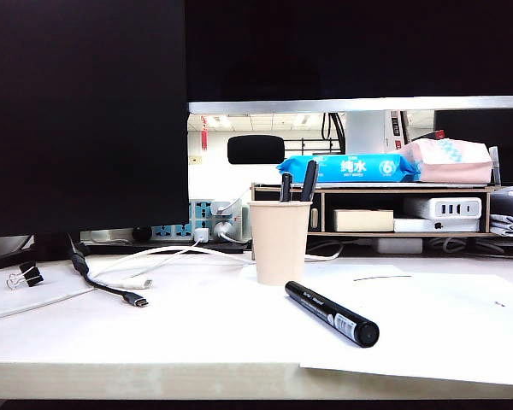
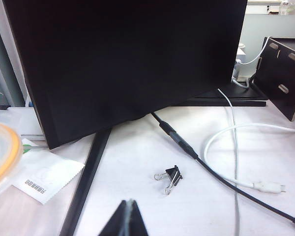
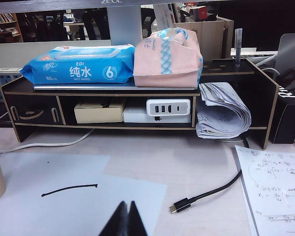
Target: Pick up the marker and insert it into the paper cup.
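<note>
Since both arms sit parked back, left end effector [image 2: 125, 216] and right end effector [image 3: 126, 216] pressed together and empty, marker [image 1: 331, 313] lies on counter [image 1: 154, 342] beside cup [image 1: 279, 242], ungrasped.

One marker [image 1: 332, 313] lies loose, two pens [image 1: 297, 184] stand in one paper cup [image 1: 279, 242].

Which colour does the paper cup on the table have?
The paper cup is plain beige-tan; the exterior view shows it best.
</note>
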